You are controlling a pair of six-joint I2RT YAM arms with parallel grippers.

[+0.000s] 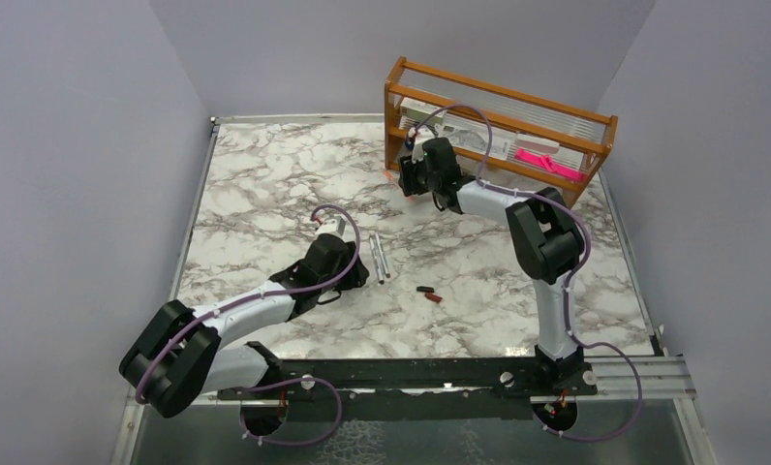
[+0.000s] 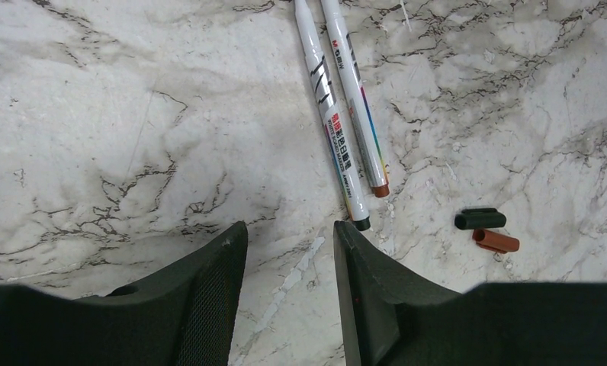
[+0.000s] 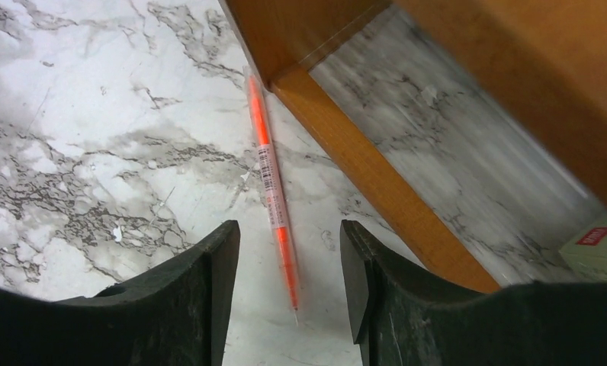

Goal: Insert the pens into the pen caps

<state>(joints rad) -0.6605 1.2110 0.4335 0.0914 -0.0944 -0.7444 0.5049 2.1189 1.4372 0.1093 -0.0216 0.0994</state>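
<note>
The left gripper [image 2: 290, 229], half open and empty, faces the grey pens [image 2: 345, 130] lying lengthwise ahead. The right gripper [image 3: 289, 229], likewise, straddles the orange pen [image 3: 272, 179].

A rack [image 1: 398, 116] stands at the back right of the table [image 1: 265, 194]. One pen [image 3: 274, 191] lies on the table at the rack's front left corner, with its far end against the rack's foot. The right gripper [image 3: 289, 229] hangs over this pen. Near the middle of the table, two pens [image 1: 380, 259] lie side by side, just beside each other. The left gripper [image 2: 289, 229] sits just left of them, close to their near ends. Two caps [image 1: 428, 294] lie just beside each other, to the right of the two pens and a bit nearer the arms.
</note>
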